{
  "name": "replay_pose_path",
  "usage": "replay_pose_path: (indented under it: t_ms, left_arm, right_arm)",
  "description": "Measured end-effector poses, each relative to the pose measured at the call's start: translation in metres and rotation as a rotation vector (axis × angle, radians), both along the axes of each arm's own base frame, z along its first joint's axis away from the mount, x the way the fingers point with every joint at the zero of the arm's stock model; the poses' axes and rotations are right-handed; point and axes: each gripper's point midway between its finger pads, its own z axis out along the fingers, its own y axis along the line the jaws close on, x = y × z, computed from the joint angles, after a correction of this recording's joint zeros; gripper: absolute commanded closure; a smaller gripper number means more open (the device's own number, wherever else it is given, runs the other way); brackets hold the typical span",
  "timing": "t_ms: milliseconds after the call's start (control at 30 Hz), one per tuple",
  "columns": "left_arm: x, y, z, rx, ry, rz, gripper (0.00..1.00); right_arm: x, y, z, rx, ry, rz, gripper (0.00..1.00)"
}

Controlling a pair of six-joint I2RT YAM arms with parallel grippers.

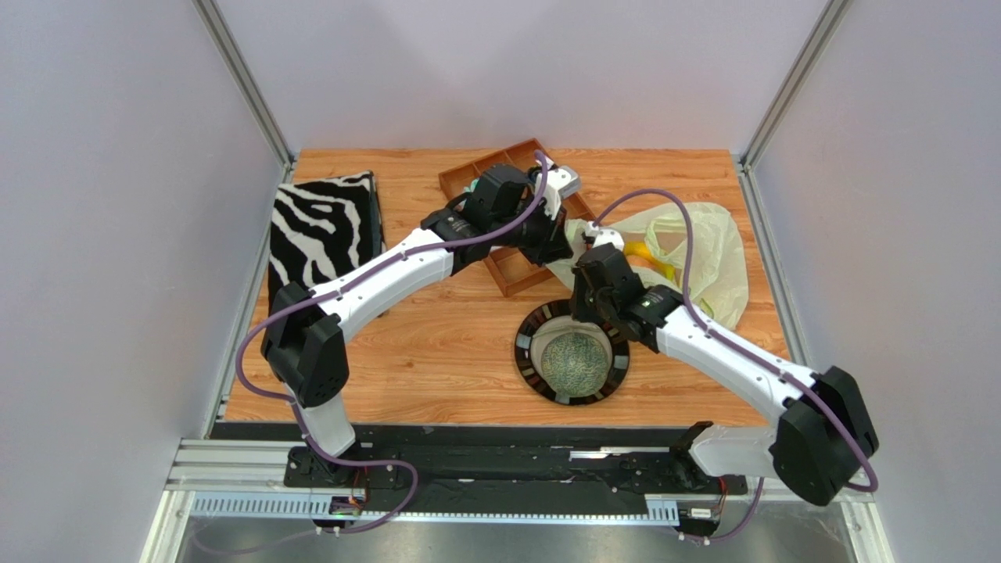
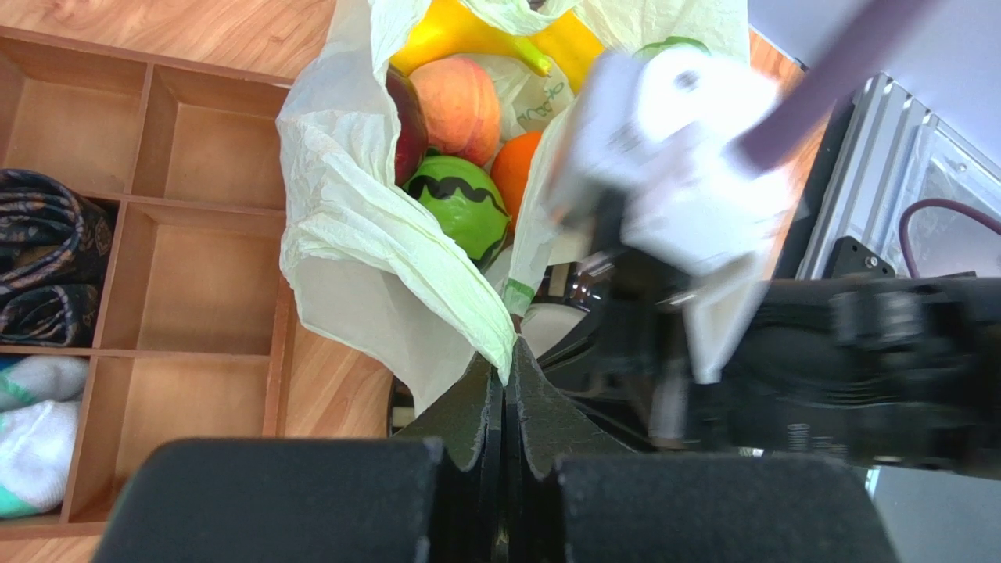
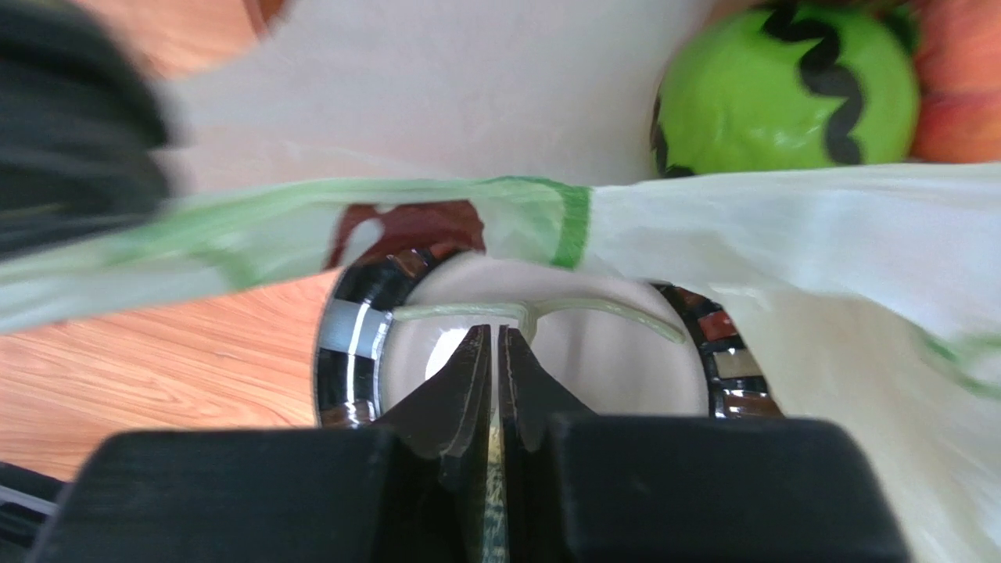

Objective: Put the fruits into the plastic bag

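My left pincer [image 2: 508, 366] is pressed fully together on the bag [image 2: 353, 223], with a fold of the near rim caught between its tips. From that pinch the pale green film rises away from the pincer in a crinkled, see-through sheet. It lies on its side on the table [image 1: 388, 352] with its mouth facing the pincer.

Straight beyond the tips, inside the mouth, sits a bright green ball [image 2: 461, 202] with a black zigzag stripe. The orange [image 2: 518, 170] touches it on the right. Further in are the peach [image 2: 456, 103], a dark red apple [image 2: 407, 120] to its left against the bag wall, and a yellow fruit [image 2: 452, 33] deepest of all.

My right pincer [image 3: 496, 338] is narrowed to a slit. The melon's thin T-shaped stem is at its tips, so it looks pinched, though the view is blurred. Above that stem a darker green band edges the film, and an avocado half is printed beside it.

Directly under the right pincer is a dark-rimmed bowl [image 1: 525, 352]. The grey-green netted melon [image 1: 575, 364] lies in it, outside the bag. In the top view both pincers meet at the bag's mouth.

To the left of the left pincer is a wooden tray [image 2: 176, 176] of compartments holding cloth rolls [image 2: 41, 264]. A zebra box [image 1: 317, 229] stands well off to the left.
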Motion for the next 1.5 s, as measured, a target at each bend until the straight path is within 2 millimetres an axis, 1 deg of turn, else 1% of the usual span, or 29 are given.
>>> replay_pose_path:
  t_ms: [67, 100, 167, 200, 267, 300, 400, 467, 600, 767, 900, 1033, 1067, 1133, 1233, 1267, 1333, 1367, 1433, 1467, 1500]
  left_arm:
    - [0.0, 0.0, 0.0, 0.0, 0.0, 0.0, 1.0]
    - [0.0, 0.0, 0.0, 0.0, 0.0, 0.0, 1.0]
    - [0.0, 0.0, 0.0, 0.0, 0.0, 0.0, 1.0]
    - [0.0, 0.0, 0.0, 0.0, 0.0, 0.0, 1.0]
    - [-0.001, 0.001, -0.002, 0.007, 0.005, 0.001, 1.0]
    - [-0.001, 0.001, -0.002, 0.009, 0.007, 0.003, 1.0]
    - [-0.001, 0.003, -0.004, 0.018, 0.013, 0.008, 1.0]
    - [-0.001, 0.005, -0.007, 0.03, 0.02, 0.013, 1.0]
    - [-0.001, 0.008, -0.011, 0.047, 0.028, 0.025, 1.0]
    - [0.006, 0.013, -0.011, 0.054, 0.021, 0.05, 1.0]
    - [0.004, 0.015, -0.014, 0.063, 0.033, 0.049, 1.0]
    - [0.005, 0.013, -0.012, 0.054, 0.028, 0.044, 1.0]
    - [0.004, 0.012, -0.011, 0.051, 0.026, 0.042, 1.0]
    - [0.004, 0.01, -0.01, 0.044, 0.021, 0.038, 1.0]
    - [0.004, 0.009, -0.009, 0.041, 0.019, 0.035, 1.0]
    - [0.003, 0.009, -0.009, 0.04, 0.02, 0.033, 1.0]
    - [0.003, 0.009, -0.009, 0.04, 0.019, 0.033, 1.0]
    - [0.003, 0.009, -0.009, 0.04, 0.019, 0.033, 1.0]
    - [0.003, 0.009, -0.009, 0.039, 0.02, 0.032, 1.0]
    - [0.003, 0.009, -0.009, 0.039, 0.021, 0.03, 1.0]
    - [0.003, 0.009, -0.008, 0.038, 0.021, 0.03, 1.0]
  right_arm:
    - [-0.003, 0.002, -0.017, -0.026, 0.046, 0.023, 0.81]
    - [-0.004, 0.003, -0.023, -0.033, 0.06, 0.031, 0.76]
    - [-0.009, 0.004, -0.035, -0.043, 0.092, 0.052, 0.7]
    - [-0.011, 0.003, -0.04, -0.047, 0.103, 0.059, 0.64]
    - [-0.014, 0.005, -0.045, -0.046, 0.118, 0.071, 0.58]
    - [-0.013, 0.006, -0.046, -0.044, 0.118, 0.075, 0.51]
    - [-0.012, 0.01, -0.049, -0.033, 0.12, 0.085, 0.44]
    - [-0.013, 0.012, -0.053, -0.03, 0.126, 0.095, 0.41]
    - [-0.013, 0.015, -0.063, -0.035, 0.144, 0.109, 0.4]
    - [-0.01, 0.02, -0.072, -0.041, 0.152, 0.124, 0.39]
    - [-0.008, 0.023, -0.082, -0.049, 0.164, 0.134, 0.39]
    - [-0.013, 0.024, -0.099, -0.081, 0.2, 0.162, 0.41]
    - [-0.012, 0.027, -0.099, -0.078, 0.194, 0.173, 0.46]
    - [-0.014, 0.03, -0.1, -0.078, 0.194, 0.188, 0.5]
    - [-0.013, 0.034, -0.1, -0.071, 0.187, 0.189, 0.64]
    - [-0.012, 0.034, -0.101, -0.07, 0.188, 0.183, 0.72]
    - [-0.012, 0.033, -0.102, -0.069, 0.191, 0.168, 0.81]
    - [-0.012, 0.032, -0.102, -0.067, 0.194, 0.158, 0.88]
    - [-0.012, 0.031, -0.103, -0.063, 0.197, 0.135, 0.93]
    - [-0.012, 0.031, -0.102, -0.056, 0.197, 0.127, 0.99]
    - [-0.012, 0.031, -0.102, -0.054, 0.199, 0.119, 1.0]
